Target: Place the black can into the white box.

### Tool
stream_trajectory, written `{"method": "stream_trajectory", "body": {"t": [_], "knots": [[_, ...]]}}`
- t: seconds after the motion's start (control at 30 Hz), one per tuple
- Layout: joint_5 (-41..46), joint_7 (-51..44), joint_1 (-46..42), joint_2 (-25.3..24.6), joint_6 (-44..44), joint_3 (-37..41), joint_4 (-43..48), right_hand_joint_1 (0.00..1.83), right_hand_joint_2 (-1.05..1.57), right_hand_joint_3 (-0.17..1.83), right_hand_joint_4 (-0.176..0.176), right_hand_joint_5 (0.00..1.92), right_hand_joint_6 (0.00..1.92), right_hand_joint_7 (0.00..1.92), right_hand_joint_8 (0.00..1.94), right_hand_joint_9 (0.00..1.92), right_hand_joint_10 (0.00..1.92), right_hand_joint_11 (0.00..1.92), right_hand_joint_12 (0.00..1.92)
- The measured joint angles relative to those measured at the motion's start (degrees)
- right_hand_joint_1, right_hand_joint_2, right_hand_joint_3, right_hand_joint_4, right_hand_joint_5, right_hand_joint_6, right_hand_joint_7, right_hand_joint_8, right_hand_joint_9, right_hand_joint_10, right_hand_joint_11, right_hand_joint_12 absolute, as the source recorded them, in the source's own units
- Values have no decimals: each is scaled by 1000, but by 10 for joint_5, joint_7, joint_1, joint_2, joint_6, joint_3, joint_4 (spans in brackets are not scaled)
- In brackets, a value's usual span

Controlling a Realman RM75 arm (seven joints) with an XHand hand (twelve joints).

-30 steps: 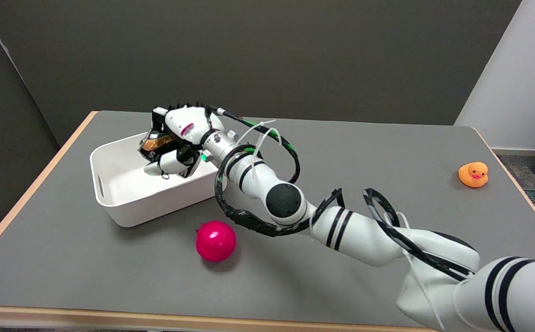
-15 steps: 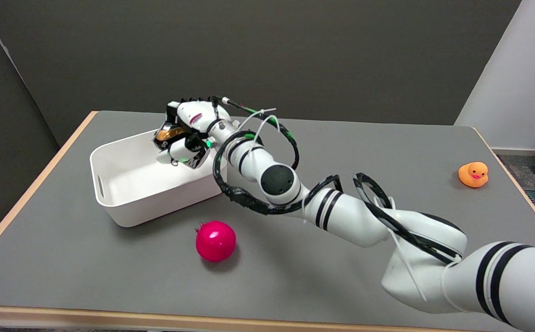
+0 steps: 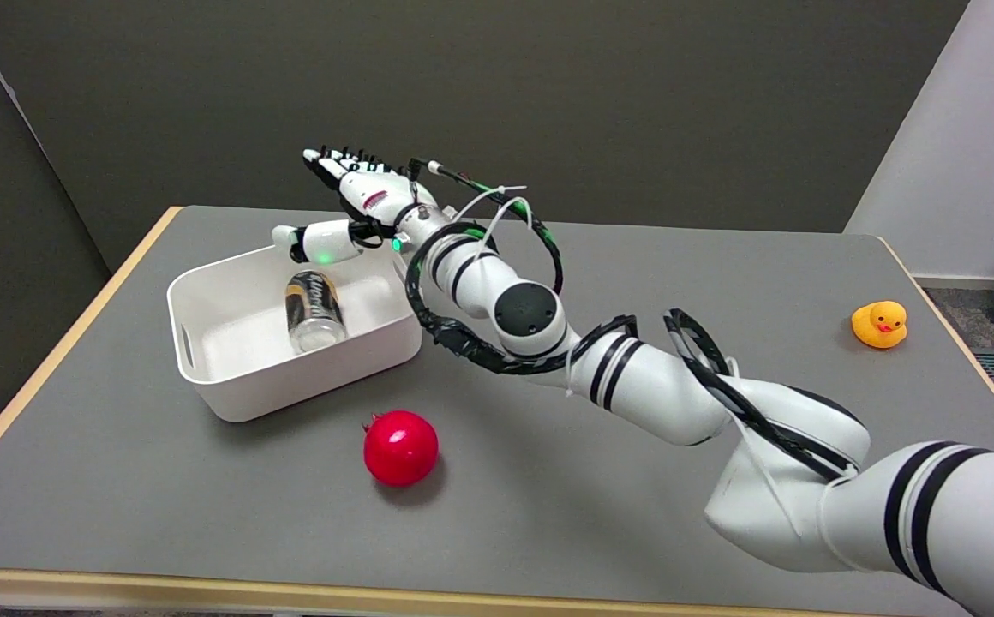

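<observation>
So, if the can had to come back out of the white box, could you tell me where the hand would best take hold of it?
Probably around the middle of its body, coming straight down from above. The can lies on its side on the floor of the white box, whose walls block any sideways approach. The fingers would best close across its round sides, not its ends. The right hand is open above the box's far edge.

red ball near table's front | orange toy duck far right | grey table
</observation>
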Motion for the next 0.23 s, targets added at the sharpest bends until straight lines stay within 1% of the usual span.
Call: {"method": "stream_trajectory", "body": {"t": [0.1, 0.17, 0.23], "knots": [[7, -6, -9, 6, 5, 14, 18, 177, 625, 792, 49, -1, -1, -1, -1, -1, 0, -1, 635], [10, -10, -17, 11, 6, 26, 35, 188, 568, 918, 52, -1, -1, -1, -1, -1, -1, -1, 485], [13, -14, -28, 19, 7, 40, 54, 188, 562, 916, 50, -1, -1, -1, -1, -1, -1, -1, 431]]}}
